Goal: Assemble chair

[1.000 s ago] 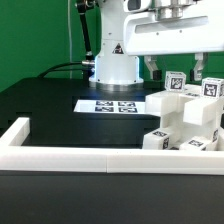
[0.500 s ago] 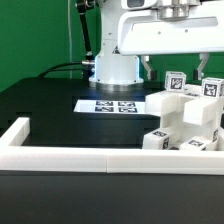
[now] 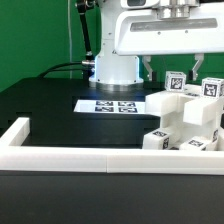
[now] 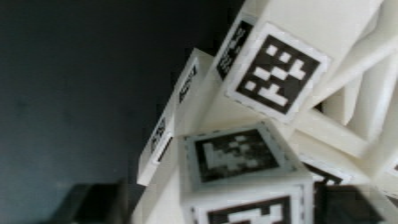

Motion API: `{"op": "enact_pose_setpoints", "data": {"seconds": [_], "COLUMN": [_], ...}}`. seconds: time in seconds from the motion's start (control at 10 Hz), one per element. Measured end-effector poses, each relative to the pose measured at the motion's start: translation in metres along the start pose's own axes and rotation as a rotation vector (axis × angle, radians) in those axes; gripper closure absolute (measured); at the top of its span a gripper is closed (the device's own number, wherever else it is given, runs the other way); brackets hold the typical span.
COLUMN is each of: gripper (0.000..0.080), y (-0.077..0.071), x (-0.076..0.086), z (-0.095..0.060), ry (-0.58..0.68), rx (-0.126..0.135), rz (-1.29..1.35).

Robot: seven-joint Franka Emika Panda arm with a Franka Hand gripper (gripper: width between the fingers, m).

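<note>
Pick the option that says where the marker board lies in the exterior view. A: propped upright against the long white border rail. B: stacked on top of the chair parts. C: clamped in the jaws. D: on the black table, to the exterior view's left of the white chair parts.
D: the marker board lies flat on the black table, in front of the robot base and to the exterior view's left of the chair parts.

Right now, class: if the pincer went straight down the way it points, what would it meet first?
Most likely the tagged white chair part directly beneath the pincer, which sits atop the chair. Depth is unclear, so it may straddle rather than strike it.
</note>
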State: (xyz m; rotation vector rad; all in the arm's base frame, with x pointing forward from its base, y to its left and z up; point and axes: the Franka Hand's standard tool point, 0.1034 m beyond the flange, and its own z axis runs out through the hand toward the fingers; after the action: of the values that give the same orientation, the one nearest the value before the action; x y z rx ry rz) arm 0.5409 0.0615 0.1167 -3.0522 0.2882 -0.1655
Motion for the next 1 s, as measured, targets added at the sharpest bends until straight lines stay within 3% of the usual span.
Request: {"op": "enact_pose_setpoints", "data": {"seconds": [0.1, 0.4, 1.0], "gripper": [0.0513, 0.0512, 0.0512], "y": [0.0, -0.0003, -0.0012], "x": [0.0, -0.0001, -0.0016], "z": [0.0, 0.0001, 0.0009], "ry": [0.0, 0.0, 0.007], "rx": [0.0, 0.003, 0.019], "rz": [0.0, 0.08, 0.692]}}
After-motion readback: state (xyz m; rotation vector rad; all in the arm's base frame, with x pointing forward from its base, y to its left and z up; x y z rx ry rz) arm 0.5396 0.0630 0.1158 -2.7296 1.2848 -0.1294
